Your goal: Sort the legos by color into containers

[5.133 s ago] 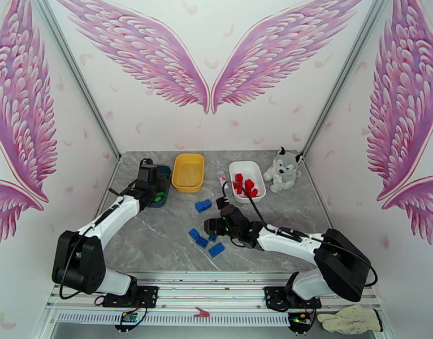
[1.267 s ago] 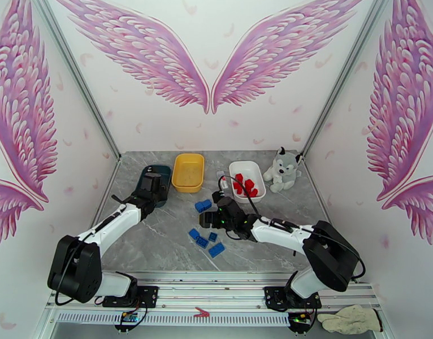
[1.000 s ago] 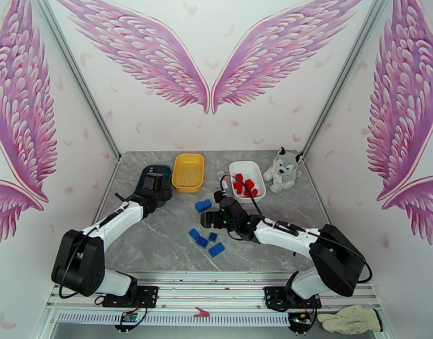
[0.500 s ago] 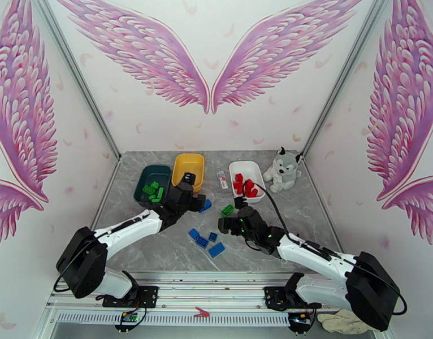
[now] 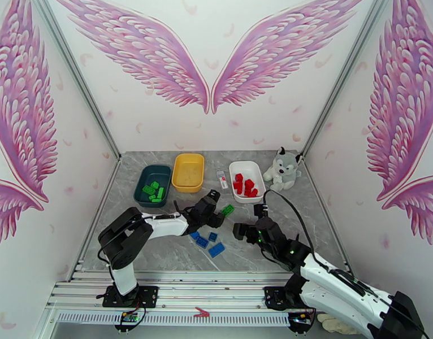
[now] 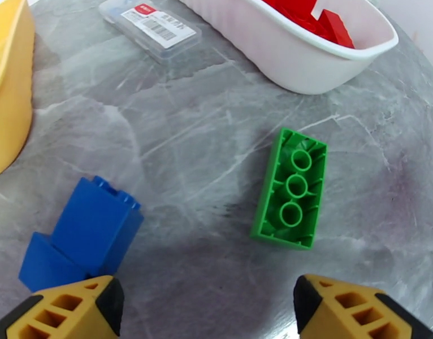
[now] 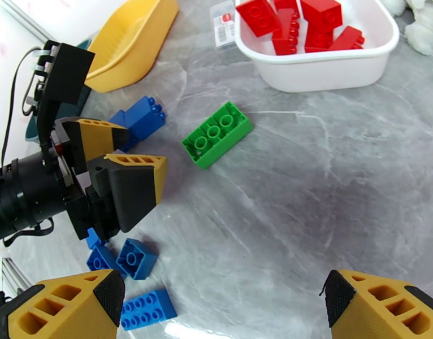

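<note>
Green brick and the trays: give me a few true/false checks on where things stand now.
1. The green brick lies studs-up. False: its hollow underside faces up.
2. The white tray holds red bricks. True.
3. The left gripper is shut on the green brick. False: it is open, and the brick lies free on the table ahead of it.
4. The yellow tray holds the blue bricks. False: they lie on the table, and the yellow tray has no bricks in it.
5. The teal tray holds green bricks. True.
</note>
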`<state>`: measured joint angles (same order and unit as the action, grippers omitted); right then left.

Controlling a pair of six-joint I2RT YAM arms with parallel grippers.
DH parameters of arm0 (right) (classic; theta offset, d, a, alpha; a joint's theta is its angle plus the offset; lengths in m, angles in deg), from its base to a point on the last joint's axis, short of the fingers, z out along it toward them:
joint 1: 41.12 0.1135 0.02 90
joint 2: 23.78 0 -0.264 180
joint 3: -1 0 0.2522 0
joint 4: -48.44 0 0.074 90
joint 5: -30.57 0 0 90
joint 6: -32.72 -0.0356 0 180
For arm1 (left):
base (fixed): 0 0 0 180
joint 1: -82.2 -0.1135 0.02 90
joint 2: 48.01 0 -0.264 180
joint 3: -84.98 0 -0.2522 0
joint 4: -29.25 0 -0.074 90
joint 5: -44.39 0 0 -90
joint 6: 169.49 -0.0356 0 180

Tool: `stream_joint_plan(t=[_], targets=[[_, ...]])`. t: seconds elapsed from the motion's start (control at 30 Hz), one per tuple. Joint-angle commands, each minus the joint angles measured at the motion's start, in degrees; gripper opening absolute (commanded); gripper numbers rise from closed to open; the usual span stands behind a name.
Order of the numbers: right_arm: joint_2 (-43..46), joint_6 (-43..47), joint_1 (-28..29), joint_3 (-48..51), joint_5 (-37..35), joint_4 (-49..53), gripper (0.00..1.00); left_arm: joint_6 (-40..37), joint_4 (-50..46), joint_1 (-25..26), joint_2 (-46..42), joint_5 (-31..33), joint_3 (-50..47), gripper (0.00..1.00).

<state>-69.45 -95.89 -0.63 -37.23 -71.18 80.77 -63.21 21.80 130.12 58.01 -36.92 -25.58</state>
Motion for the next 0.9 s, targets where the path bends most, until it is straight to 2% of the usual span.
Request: stream_joint_plan(t=[0.0,0.23,0.4,0.7,0.87], targets=[[2.02,-1.60,-0.50,1.63,-2.05,3.86,0.99,-0.58,3.59,0.90,2.25,-2.88,3.34,0.84],[5.80,-2.60,-0.50,1.98,-2.51,6.81,0.99,-1.76,-1.44,1.57,8.72,0.54,10.69,0.81],[9.08,-3.16,-0.52,2.43,-3.21,9.11,0.99,-2.78,-5.44,1.74,13.47,2.17,16.11,0.75],[12.59,-3.47,-0.58,2.60,-4.60,11.32,0.99,-3.52,-9.56,2.92,17.99,5.04,22.68,0.46],[11.82,-2.97,-0.59,2.46,-3.50,9.90,0.99,-3.11,-8.86,3.27,15.99,6.00,21.49,0.30]])
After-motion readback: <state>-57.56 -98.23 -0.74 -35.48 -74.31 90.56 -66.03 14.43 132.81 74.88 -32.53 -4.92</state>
